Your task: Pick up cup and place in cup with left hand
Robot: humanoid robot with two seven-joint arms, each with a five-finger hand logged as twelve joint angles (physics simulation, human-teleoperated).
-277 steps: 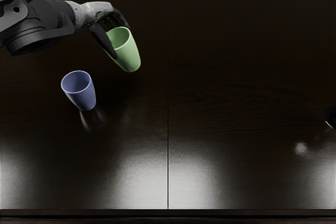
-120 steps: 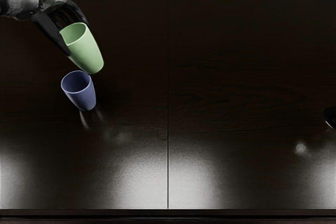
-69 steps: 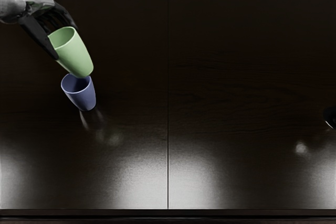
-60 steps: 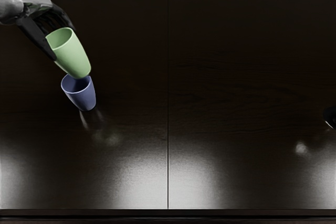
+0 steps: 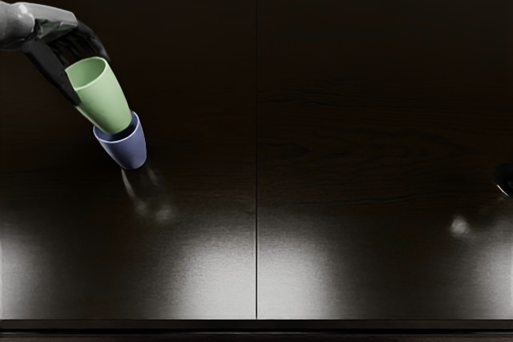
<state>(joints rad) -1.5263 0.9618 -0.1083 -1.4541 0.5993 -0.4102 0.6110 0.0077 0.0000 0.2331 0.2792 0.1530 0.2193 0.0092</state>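
Green cup [image 5: 104,103] grasped by left hand [image 5: 68,50], long axis near upright, base down at mouth of blue cup [image 5: 127,152]

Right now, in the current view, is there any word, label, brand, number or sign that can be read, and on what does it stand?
None: no text shows on the green cup, the blue cup, the left hand or the table.
The black thing at the right edge shows too little to tell.
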